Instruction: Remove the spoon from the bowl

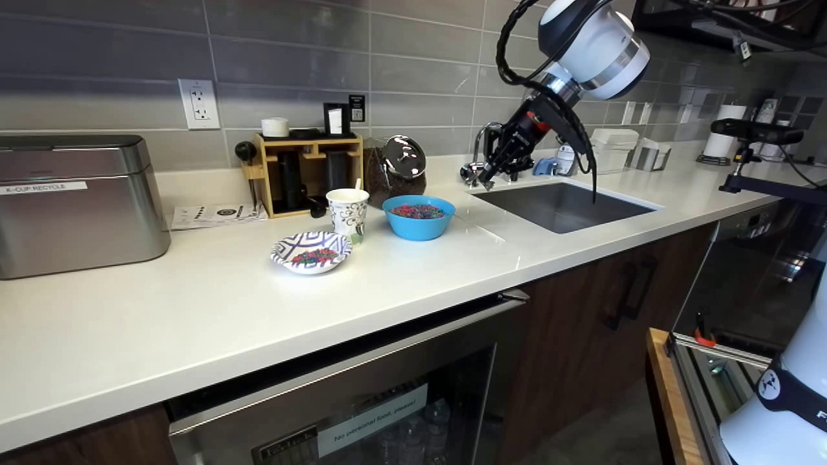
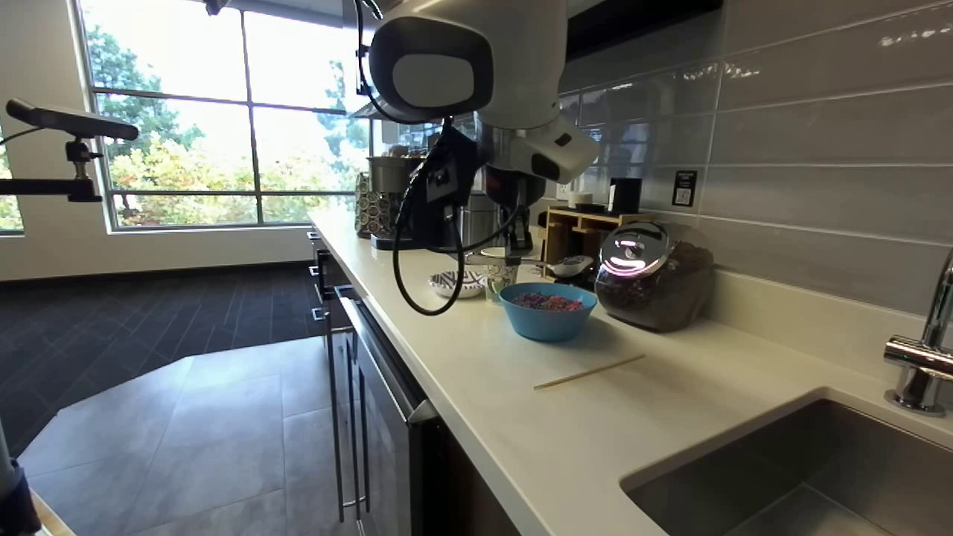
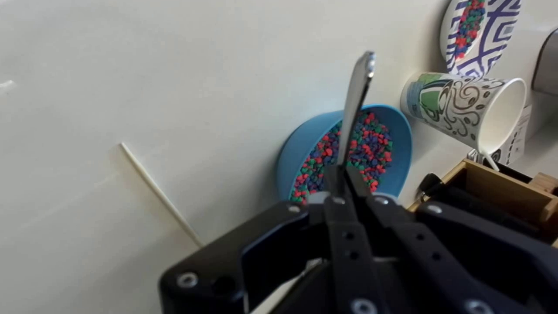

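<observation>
The spoon is silvery metal. In the wrist view its handle sticks out past my fingertips, and its other end is mostly hidden behind the fingers. My gripper is shut on the spoon. In an exterior view the spoon lies roughly level in my gripper, its scoop toward the wall. There it shows apart from the light-blue bowl, above its rim. The bowl stands upright on the counter with red, green and blue bits in it. My gripper also shows near the faucet, where the spoon is not discernible.
A thin stick lies on the counter between bowl and sink. A paper cup and a patterned dish stand beside the bowl. A lidded jar, a wooden organizer and a faucet stand along the wall.
</observation>
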You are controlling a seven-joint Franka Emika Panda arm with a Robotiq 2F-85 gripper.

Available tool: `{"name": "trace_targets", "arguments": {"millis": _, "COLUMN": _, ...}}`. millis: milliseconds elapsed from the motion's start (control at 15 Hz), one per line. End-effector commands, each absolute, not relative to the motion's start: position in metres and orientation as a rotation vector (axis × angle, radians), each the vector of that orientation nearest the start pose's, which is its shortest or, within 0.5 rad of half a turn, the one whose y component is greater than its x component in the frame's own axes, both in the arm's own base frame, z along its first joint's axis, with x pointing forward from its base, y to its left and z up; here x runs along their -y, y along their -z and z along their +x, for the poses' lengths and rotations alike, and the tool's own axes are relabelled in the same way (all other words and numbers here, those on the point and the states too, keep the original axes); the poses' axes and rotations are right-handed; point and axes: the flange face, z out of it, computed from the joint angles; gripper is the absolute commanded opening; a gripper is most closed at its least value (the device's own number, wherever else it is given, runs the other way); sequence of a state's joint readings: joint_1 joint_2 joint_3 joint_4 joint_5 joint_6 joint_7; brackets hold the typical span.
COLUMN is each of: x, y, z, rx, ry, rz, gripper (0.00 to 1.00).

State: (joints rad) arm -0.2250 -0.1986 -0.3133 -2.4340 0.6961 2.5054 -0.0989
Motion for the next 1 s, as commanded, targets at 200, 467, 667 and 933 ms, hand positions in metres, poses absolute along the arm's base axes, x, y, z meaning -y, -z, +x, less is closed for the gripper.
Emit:
{"name": "trace_targets", "arguments": {"millis": 200, "x": 0.256, "y": -0.399, "z": 0.417, "rx": -1.223, "ry": 0.484, "rz": -2.340, "gripper": 0.01}}
{"name": "trace_targets", "arguments": {"millis": 467, "x": 0.282, "y": -0.389, "z": 0.414, "rx": -1.219, "ry": 0.449, "rz": -2.265, "gripper": 0.01}}
{"name": "trace_targets", "arguments": {"millis": 667, "x": 0.303, "y": -0.385, "z": 0.410, "rx": -1.234, "ry": 0.470, "rz": -2.173, "gripper": 0.01}}
{"name": "trace_targets", "arguments": {"millis": 933, "x": 0.319, "y": -0.364, "z": 0.410, "rx": -1.225, "ry": 0.477, "rz": -2.042, "gripper": 0.01}}
